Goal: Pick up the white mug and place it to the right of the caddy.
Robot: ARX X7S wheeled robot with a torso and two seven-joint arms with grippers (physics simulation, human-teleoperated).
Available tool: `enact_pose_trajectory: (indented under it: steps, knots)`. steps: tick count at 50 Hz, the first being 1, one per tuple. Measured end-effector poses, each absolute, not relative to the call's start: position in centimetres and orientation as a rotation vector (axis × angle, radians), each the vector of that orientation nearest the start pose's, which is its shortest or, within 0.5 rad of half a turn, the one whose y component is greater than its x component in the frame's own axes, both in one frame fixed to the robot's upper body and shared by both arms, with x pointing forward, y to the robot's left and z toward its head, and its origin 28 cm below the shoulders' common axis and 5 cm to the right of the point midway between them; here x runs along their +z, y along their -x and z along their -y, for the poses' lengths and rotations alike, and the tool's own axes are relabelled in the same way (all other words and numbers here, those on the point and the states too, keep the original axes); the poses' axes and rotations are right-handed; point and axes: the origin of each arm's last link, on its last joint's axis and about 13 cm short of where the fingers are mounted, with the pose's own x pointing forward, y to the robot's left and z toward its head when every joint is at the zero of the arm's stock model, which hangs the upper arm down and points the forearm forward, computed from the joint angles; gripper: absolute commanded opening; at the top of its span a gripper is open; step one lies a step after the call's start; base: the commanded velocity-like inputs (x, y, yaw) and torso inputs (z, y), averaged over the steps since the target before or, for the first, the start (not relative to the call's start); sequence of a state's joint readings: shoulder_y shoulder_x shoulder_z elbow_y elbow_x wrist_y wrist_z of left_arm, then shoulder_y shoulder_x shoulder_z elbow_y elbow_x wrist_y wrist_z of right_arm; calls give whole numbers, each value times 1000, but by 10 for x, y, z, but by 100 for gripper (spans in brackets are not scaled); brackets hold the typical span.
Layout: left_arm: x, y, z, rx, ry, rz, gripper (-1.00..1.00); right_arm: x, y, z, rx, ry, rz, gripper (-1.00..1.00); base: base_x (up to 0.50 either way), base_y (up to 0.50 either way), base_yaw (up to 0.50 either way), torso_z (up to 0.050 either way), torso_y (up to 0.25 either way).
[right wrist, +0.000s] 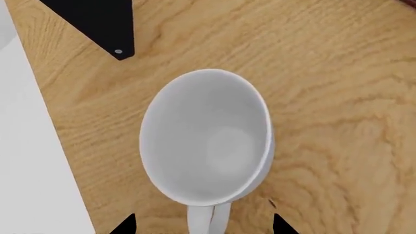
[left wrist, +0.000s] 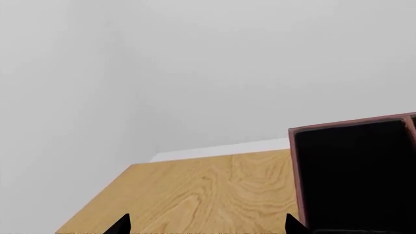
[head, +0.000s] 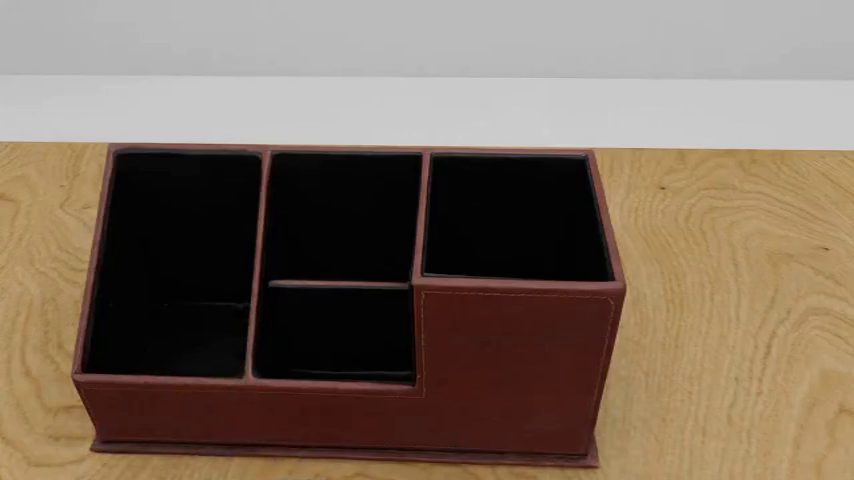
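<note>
The white mug (right wrist: pixel 208 146) stands upright on the wooden table (right wrist: pixel 338 97), seen from above in the right wrist view, and it looks empty inside. Its loop handle (right wrist: pixel 208 219) points toward my right gripper (right wrist: pixel 202 227). That gripper is open, its two dark fingertips (right wrist: pixel 126 225) wide apart on either side of the handle without touching it. The reddish-brown caddy (head: pixel 514 360) with black-lined compartments fills the middle of the head view; neither mug nor grippers appear there. My left gripper (left wrist: pixel 208 227) is open over bare table, with the caddy (left wrist: pixel 354 175) close beside it.
A black part of my left arm reaches over the table just beyond the mug. The table's edge (right wrist: pixel 58 146) runs close along one side of the mug. In the head view, bare wood (head: pixel 747 300) lies to the right of the caddy, and a white wall stands behind.
</note>
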State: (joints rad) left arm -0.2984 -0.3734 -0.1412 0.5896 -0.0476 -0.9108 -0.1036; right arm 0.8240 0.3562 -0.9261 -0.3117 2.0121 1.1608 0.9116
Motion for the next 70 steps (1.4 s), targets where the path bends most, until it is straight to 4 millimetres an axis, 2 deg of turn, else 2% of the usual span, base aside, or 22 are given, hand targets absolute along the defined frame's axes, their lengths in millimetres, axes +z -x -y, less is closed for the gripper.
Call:
enact_pose_trajectory:
  steps: [28,70]
  knots:
    - [152,-226,-306,324,-281,4,100,149,-182,8,1035,158,-1031,100,0,0,0,0,0]
    - [148,-230,-305,318,-285,-4,100,123,-182,7,1033,147,-1133,100,0,0,0,0,0]
